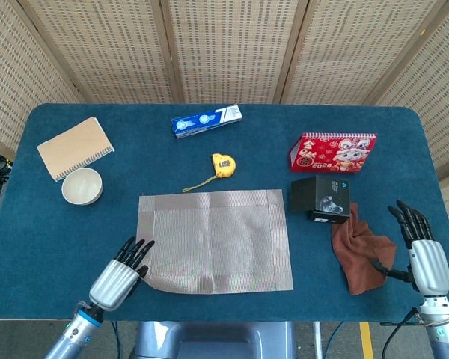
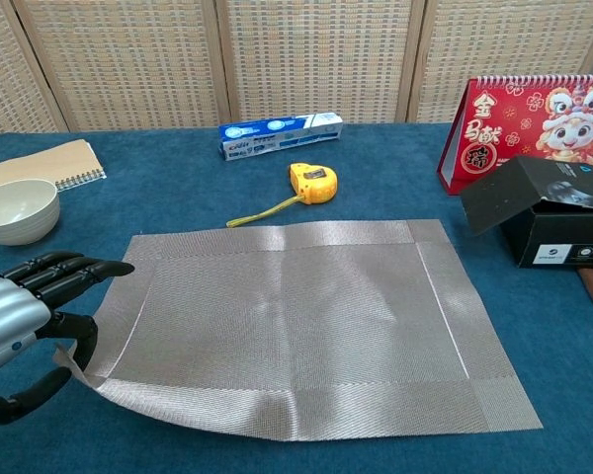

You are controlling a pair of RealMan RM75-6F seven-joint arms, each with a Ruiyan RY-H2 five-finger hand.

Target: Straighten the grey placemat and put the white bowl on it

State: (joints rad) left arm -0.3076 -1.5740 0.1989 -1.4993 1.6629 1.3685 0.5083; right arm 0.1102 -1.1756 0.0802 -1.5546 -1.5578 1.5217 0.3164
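Blue cloth-covered table (image 1: 30, 247): open room along the lower edge and left of centre.
Grey woven placemat (image 1: 214, 241): frame centre, near-square to the table; lower-left corner lifted, pinched by the left hand (image 1: 114, 278).
Right hand (image 1: 421, 253): lower right, fingers apart, holding nothing.
Black cardboard box (image 1: 320, 199): just beside the mat's upper-right corner.
White bowl (image 1: 81, 185): upper left, well apart from the mat.
Risk: a further pull could skew the mat or drag it off the near edge.
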